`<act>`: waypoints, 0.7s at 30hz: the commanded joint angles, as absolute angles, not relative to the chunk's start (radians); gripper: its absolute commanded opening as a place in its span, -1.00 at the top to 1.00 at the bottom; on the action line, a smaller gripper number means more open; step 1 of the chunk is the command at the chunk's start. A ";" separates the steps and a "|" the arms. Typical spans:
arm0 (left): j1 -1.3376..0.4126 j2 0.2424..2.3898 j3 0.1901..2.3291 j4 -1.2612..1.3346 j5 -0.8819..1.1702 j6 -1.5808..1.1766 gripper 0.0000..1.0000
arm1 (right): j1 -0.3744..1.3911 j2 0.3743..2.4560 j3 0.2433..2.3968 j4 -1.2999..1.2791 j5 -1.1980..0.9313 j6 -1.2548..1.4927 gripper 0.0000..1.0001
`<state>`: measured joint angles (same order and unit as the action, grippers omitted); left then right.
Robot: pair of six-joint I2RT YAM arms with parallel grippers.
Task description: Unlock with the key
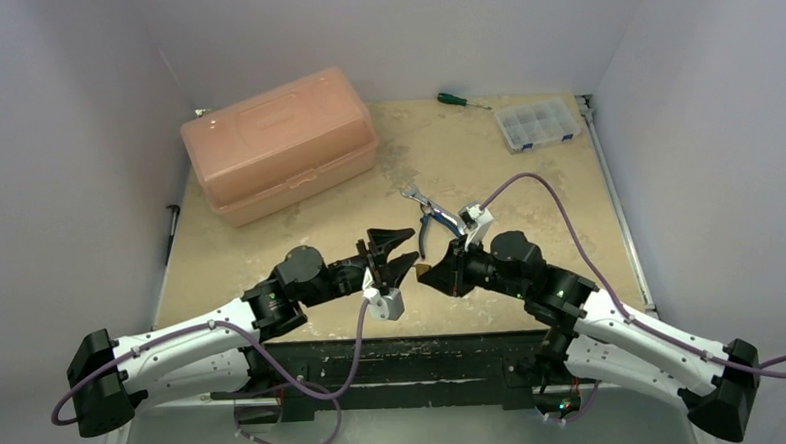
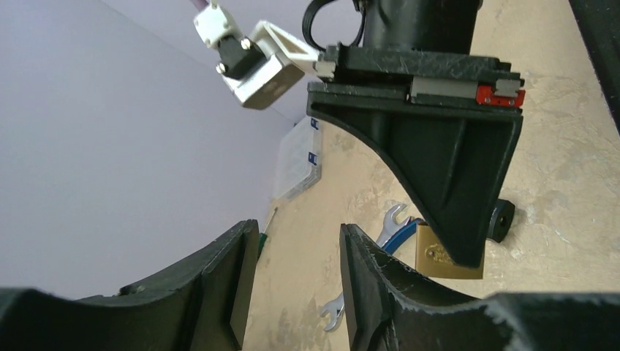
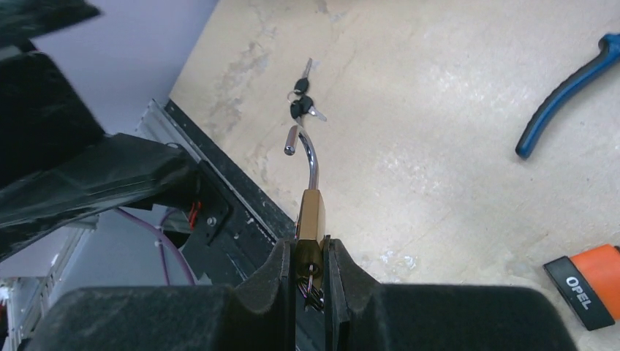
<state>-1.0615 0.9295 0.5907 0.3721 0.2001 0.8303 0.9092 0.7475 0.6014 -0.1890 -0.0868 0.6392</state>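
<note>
Brass padlock [image 3: 311,212] sits clamped between the closed fingers of the right claw [image 3: 310,252], its steel shackle [image 3: 313,155] swung free at one end. Black-headed keys [image 3: 301,104] lie on the table [image 3: 439,146] just beyond the padlock, and the left claw [image 2: 298,245] faces the padlock from nearby, fingers part open, holding nothing

padlock [image 3: 312,212]: glossy brass | shackle [image 3: 314,168]: polished metal | table [image 3: 439,110]: matt, mottled | toolbox [image 1: 280,142]: translucent plastic
</note>
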 commanded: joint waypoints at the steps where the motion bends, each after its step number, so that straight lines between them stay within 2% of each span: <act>1: -1.057 0.918 0.606 0.421 0.210 0.827 0.04 | 0.911 0.773 0.607 -0.095 -0.065 0.669 1.00; 8: -1.057 0.904 0.599 0.461 0.160 0.820 0.04 | 0.911 0.829 0.600 -0.041 -0.093 0.692 1.00; 14: -1.057 0.941 0.572 0.619 -0.069 0.798 0.00 | 0.911 0.917 0.575 0.035 -0.066 0.766 1.00; 17: -1.057 0.969 0.558 0.722 -0.213 0.788 -0.09 | 0.911 0.971 0.568 0.074 -0.061 0.804 1.00; 21: -1.057 1.055 0.606 0.755 -0.489 0.726 -0.42 | 0.911 1.052 0.577 0.124 -0.061 0.850 1.00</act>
<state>-1.0615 0.9951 0.5697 0.6495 -0.1806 0.8013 0.9092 1.0065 0.5644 -0.0051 -0.0860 0.7815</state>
